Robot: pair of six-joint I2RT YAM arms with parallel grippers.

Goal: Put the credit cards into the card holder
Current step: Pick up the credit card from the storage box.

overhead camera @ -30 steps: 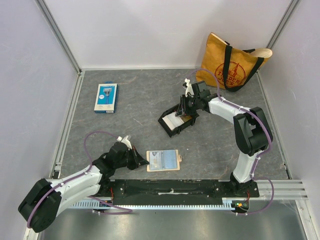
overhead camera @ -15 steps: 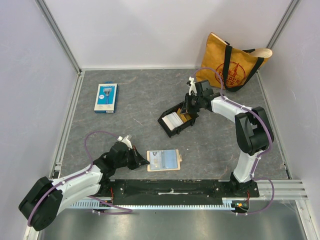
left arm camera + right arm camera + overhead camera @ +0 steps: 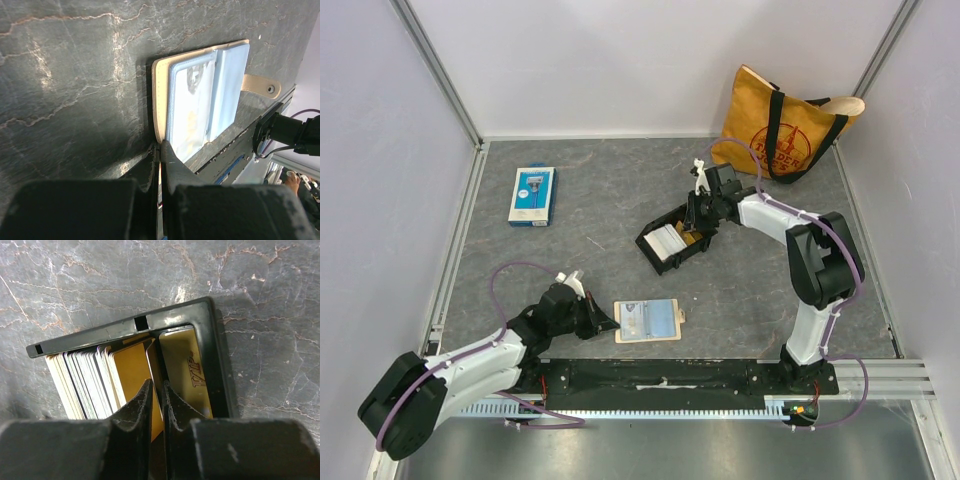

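Note:
The tan card holder point(image 3: 647, 320) lies open near the front edge, its clear sleeves point(image 3: 195, 100) facing up and its tab point(image 3: 260, 86) to the right. My left gripper point(image 3: 604, 322) point(image 3: 161, 145) is shut on the holder's tan left edge. The credit cards point(image 3: 666, 240) stand packed on edge in a black tray point(image 3: 642, 243) point(image 3: 210, 340). My right gripper point(image 3: 695, 226) point(image 3: 156, 385) reaches into the tray's right end, shut on the thin edge of a gold card point(image 3: 154, 360). Another gold card marked VIP point(image 3: 187, 375) leans against the tray wall.
A blue-and-white package point(image 3: 532, 195) lies at the back left. A yellow tote bag point(image 3: 785, 130) leans in the back right corner. Grey walls with metal rails close in three sides. The table's front rail point(image 3: 235, 150) runs just past the holder.
My right gripper shifted slightly right over the tray's end and its jaws narrowed around a gold card. The left arm and the card holder have not moved.

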